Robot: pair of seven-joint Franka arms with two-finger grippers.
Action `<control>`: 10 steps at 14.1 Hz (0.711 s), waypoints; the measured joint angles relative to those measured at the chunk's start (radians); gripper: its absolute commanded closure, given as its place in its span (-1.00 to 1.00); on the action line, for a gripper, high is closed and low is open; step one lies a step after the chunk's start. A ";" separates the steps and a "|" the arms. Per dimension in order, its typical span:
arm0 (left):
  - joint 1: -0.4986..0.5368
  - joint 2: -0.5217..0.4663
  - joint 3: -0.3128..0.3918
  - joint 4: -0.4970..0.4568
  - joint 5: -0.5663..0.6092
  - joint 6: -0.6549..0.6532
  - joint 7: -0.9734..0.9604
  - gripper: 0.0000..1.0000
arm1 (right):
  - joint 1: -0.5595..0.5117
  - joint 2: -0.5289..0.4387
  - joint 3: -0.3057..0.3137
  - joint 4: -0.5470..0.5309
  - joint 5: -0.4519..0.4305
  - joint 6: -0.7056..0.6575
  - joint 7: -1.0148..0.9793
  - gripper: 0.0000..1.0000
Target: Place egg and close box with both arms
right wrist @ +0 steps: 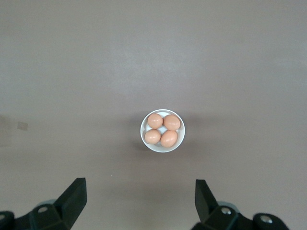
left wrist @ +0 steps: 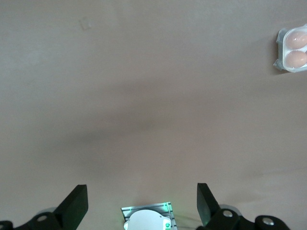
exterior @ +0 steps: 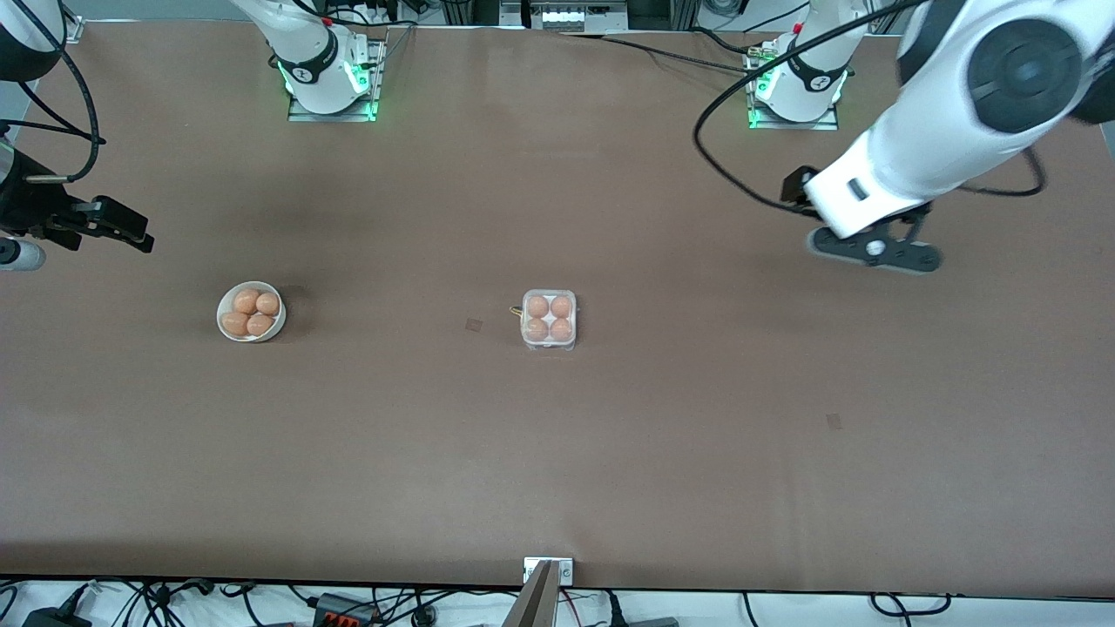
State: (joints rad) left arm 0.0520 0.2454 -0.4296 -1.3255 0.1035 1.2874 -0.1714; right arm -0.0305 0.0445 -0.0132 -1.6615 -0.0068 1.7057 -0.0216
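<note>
The box (exterior: 549, 320) is a small clear-plastic carton in the middle of the table, a compact square with its see-through lid down over several tan-orange eggs (exterior: 538, 306). Its edge with two eggs shows in the left wrist view (left wrist: 292, 50). My left gripper (exterior: 874, 251) hangs open and empty over bare table toward the left arm's end, well apart from the box; it also shows in its wrist view (left wrist: 142, 201). My right gripper (exterior: 131, 231) is open and empty above the table's edge at the right arm's end, also seen in its wrist view (right wrist: 140, 199).
A round white bowl (exterior: 228, 330) with several more eggs stands toward the right arm's end, and shows in the right wrist view (right wrist: 144, 139). The left arm's lit base (left wrist: 146, 220) shows between the left fingers. The brown table (exterior: 557, 453) is wide.
</note>
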 measured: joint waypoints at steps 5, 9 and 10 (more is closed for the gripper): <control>-0.009 -0.058 0.143 0.065 -0.080 -0.027 0.002 -1.00 | -0.001 0.000 -0.001 0.000 0.000 0.000 0.000 -1.00; -0.069 -0.228 0.305 -0.134 -0.156 0.145 0.004 -1.00 | -0.001 0.000 -0.001 0.000 0.000 0.000 0.000 -1.00; -0.069 -0.273 0.315 -0.201 -0.155 0.181 0.010 -1.00 | -0.001 0.000 -0.001 0.000 0.000 0.000 0.000 -1.00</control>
State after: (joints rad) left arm -0.0174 -0.0277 -0.1145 -1.5267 -0.0519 1.4685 -0.1614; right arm -0.0314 0.0445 -0.0140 -1.6619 -0.0069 1.7061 -0.0216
